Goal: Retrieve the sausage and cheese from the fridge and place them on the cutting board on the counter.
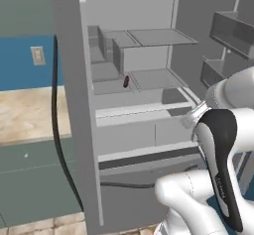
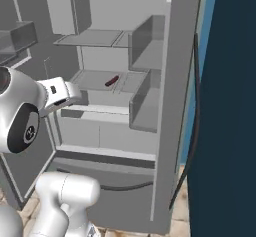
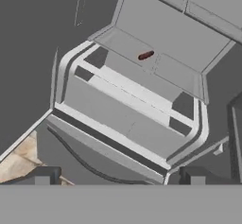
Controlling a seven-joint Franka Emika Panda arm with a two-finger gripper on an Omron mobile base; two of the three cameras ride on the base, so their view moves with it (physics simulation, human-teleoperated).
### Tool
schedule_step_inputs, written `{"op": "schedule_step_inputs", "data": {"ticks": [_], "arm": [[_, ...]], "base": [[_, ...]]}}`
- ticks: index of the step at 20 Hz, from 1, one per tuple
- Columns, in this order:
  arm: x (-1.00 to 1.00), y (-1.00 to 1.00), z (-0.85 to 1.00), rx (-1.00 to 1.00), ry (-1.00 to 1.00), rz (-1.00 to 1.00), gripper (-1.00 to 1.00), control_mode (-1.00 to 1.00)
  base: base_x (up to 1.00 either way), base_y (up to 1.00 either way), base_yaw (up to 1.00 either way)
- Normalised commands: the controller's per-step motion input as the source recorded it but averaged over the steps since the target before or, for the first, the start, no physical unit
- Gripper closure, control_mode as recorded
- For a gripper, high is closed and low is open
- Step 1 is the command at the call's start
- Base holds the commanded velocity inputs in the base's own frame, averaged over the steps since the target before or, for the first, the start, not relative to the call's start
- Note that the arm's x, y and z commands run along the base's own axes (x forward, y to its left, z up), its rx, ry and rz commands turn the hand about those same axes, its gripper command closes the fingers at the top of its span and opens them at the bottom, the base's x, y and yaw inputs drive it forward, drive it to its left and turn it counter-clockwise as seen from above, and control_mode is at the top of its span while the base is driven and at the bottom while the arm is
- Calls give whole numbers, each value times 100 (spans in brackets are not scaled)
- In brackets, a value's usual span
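The fridge [image 1: 82, 130] stands with its doors open, grey shelves and drawers showing inside. The sausage [image 1: 126, 81] [image 2: 112, 80] [image 3: 145, 55], a thin dark red-brown link, lies on the middle shelf near a divider. My gripper [image 3: 119, 178] is open, its fingertips [image 3: 42, 176] wide apart with nothing between them, hovering in front of and above the lower drawers, well short of the sausage. The white hand [image 2: 60, 93] reaches toward the fridge's interior. The counter [image 1: 25, 115] lies left of the fridge. The cheese and the cutting board are out of view.
Door bins [image 1: 233, 30] [image 2: 15, 36] hang on the open door beside my arm. Dark curved handles run along the fridge's front edge and across the bottom drawer. Tiled floor [image 3: 21, 159] shows below. A wall outlet [image 1: 37, 55] sits above the counter.
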Motion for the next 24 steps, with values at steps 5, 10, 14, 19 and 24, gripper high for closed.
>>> {"op": "schedule_step_inputs", "data": {"ticks": [5, 10, 14, 19, 24], "arm": [[0, 0, 0, 0, 0, 0, -100, 100], [0, 0, 0, 0, 0, 0, -100, 100], [1, -1, -2, 0, 1, 0, -100, -100], [46, 0, -29, 0, 1, -7, -100, -100], [57, 0, -58, 1, 0, -13, -100, -100]], "base": [[100, 0, 0], [93, 0, 0], [23, -1, 0], [0, 0, 0], [0, 0, 0]]}}
